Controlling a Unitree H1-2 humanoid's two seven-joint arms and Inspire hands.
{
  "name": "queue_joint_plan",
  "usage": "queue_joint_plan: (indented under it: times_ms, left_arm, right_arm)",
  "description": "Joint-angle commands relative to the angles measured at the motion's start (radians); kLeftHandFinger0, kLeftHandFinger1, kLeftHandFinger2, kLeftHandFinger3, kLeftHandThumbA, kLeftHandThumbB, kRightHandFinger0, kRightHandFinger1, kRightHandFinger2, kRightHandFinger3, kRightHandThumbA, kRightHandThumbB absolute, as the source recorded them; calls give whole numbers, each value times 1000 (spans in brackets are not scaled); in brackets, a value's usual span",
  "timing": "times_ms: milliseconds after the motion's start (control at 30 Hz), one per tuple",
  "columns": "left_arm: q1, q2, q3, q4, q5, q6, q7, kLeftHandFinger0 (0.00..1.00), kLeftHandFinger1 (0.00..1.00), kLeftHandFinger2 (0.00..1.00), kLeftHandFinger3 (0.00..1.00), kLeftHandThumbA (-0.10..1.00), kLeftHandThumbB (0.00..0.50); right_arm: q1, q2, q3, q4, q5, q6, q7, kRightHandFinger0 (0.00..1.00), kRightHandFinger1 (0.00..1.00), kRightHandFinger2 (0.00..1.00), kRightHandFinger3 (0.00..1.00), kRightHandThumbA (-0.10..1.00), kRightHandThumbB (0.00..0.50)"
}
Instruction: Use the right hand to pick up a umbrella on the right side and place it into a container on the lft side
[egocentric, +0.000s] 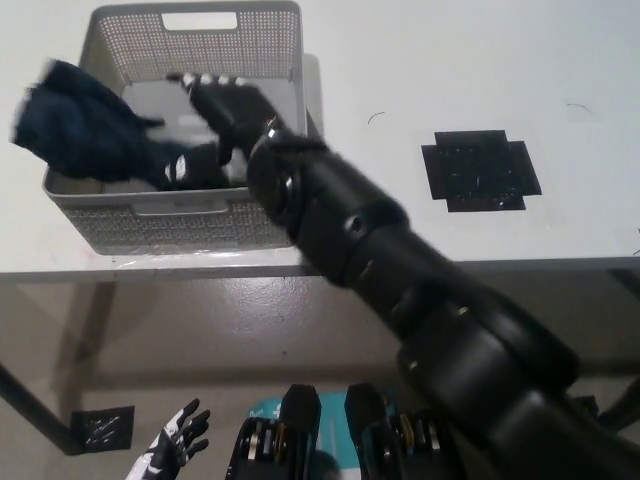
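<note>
While the black right arm (400, 270) reaches diagonally from the lower right across the white table (480, 60), its right hand (228, 105) is over the grey perforated basket (190, 215) at the table's left end. The hand's fingers (205, 82) are spread and hold nothing; they are released from the umbrella. The folded dark blue umbrella (90, 135) lies tilted across the basket's left side, its bulky end poking out over the left rim and its narrower end down inside the basket, just beside the hand. It is motion-blurred, so whether it rests on the basket floor cannot be told. A black cross-shaped mark (480, 170) sits on the table, well apart to the right. Below the table's edge, at the lower left, the white left hand (175, 450) hangs with fingers apart, holding nothing.
</note>
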Motion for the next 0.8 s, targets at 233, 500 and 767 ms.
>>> queue_joint_plan:
  times_ms: [233,500,767]
  left_arm:
    - [14,21,4,-11,-34,-16,-22,1000,1000,1000,1000,1000,204]
    - [26,10,17,-18,-39,3,-3,1000,1000,1000,1000,1000,227]
    - [37,18,22,5,-23,-21,1,1000,1000,1000,1000,1000,225]
  right_arm:
    - [75,-247,-243,-832,219,24,169,1000,1000,1000,1000,1000,461]
    - [371,-377,-395,-1572,478,234,267,1000,1000,1000,1000,1000,500]
    - [998,-384,-419,-1992,568,-29,71,1000,1000,1000,1000,1000,480]
